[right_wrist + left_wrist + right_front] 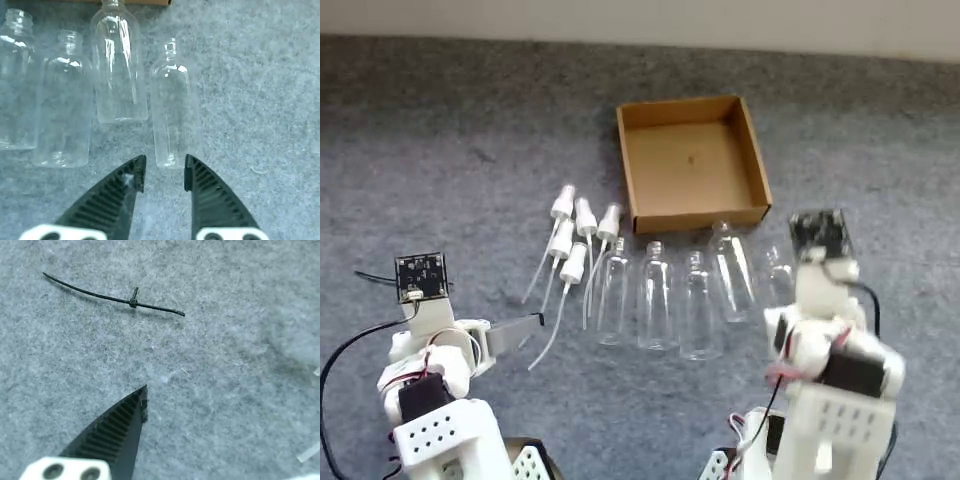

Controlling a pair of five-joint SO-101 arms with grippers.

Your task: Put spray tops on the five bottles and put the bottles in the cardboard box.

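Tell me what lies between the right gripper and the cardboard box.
Uncapped clear bottles lie between the right gripper and the cardboard box, as the right wrist view shows.

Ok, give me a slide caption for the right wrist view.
Open right gripper poised at the base of a capless clear bottle lying on grey carpet, three more bottles alongside.

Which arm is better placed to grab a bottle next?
Probably the right. The right tool is open just behind the base of the nearest clear bottle, lined up with it. The left tool is over bare carpet near a black cable tie.
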